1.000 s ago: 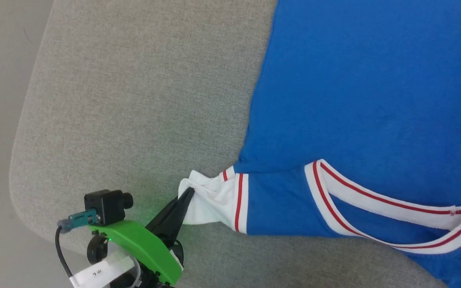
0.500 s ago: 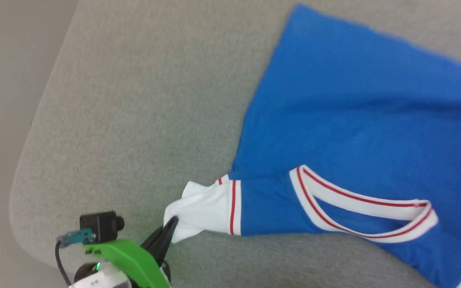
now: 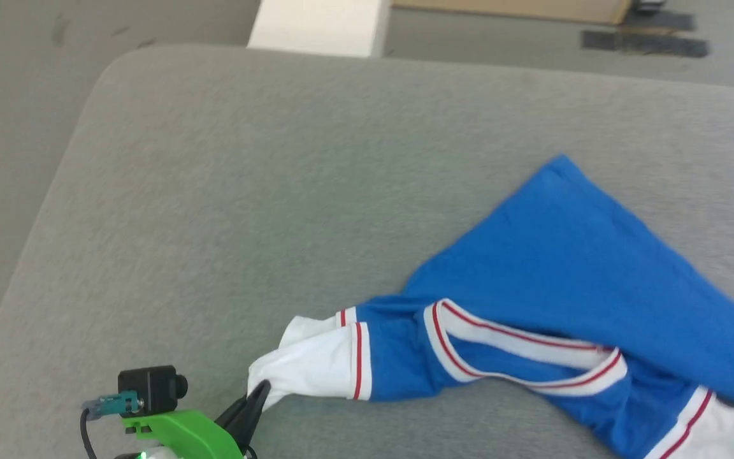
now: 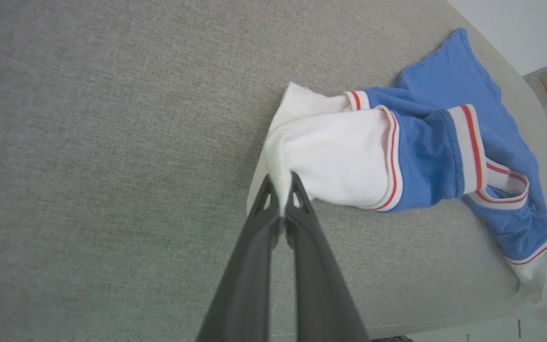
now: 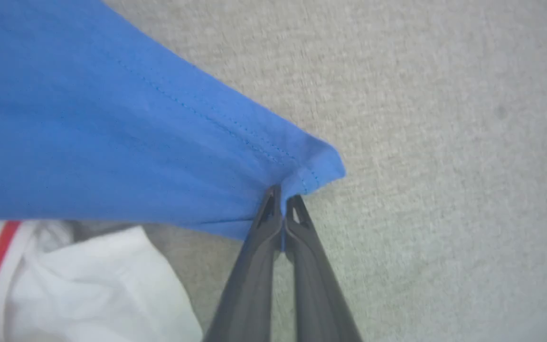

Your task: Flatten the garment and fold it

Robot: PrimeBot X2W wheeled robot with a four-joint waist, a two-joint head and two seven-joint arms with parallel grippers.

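Garment (image 3: 564, 268) in left pincer (image 4: 280, 192), seemingly right pincer (image 5: 281, 199)

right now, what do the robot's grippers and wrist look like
The left gripper and right gripper each have two long dark grey tapering fingers with triangular cut-outs near the tips. On the left wrist: green curved bracket, small black camera, teal plug, black cable.
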